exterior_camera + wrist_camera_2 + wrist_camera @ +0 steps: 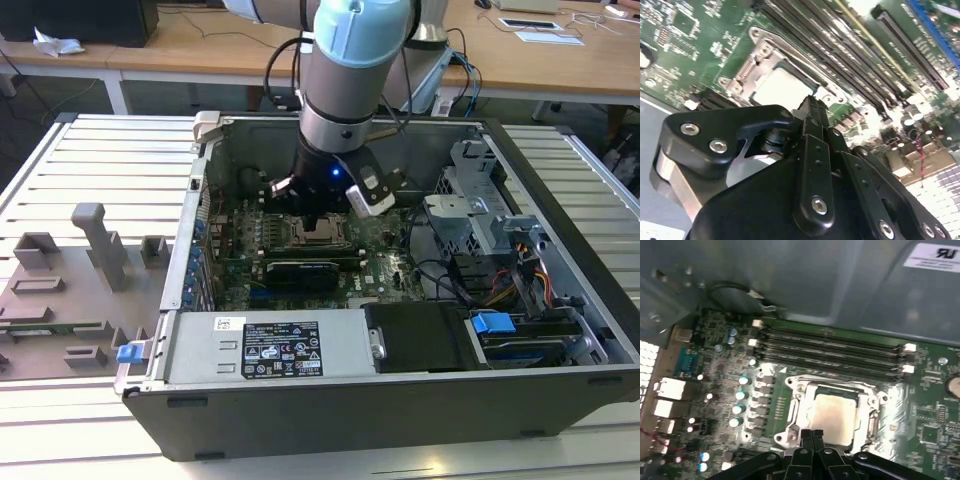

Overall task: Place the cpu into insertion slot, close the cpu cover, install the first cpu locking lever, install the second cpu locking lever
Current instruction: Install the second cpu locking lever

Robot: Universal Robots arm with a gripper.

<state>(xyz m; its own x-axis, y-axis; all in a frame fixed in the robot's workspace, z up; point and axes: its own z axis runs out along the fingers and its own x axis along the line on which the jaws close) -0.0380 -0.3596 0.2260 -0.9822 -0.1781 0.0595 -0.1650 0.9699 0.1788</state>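
Observation:
The cpu (835, 415) lies flat in the insertion slot (799, 412), its pale metal top showing through the window of the cpu cover (837, 386), which lies down over it. In the second wrist view the cpu (782, 90) and the cover's silvery frame (760, 55) sit just beyond the fingertips. My gripper (813, 436) is shut, its black fingers pressed together with the tips at the socket's near edge. In the exterior view the gripper (318, 222) reaches down into the open computer case right over the socket (322, 238). Whether the tips touch a lever is hidden.
Long black memory slots (835, 347) run beside the socket. The case holds a power supply (260, 345) at the front left, and a drive cage (480, 215) and loose cables (450, 280) towards the exterior view's right. A grey fixture plate (70, 290) lies on the slatted table outside the case.

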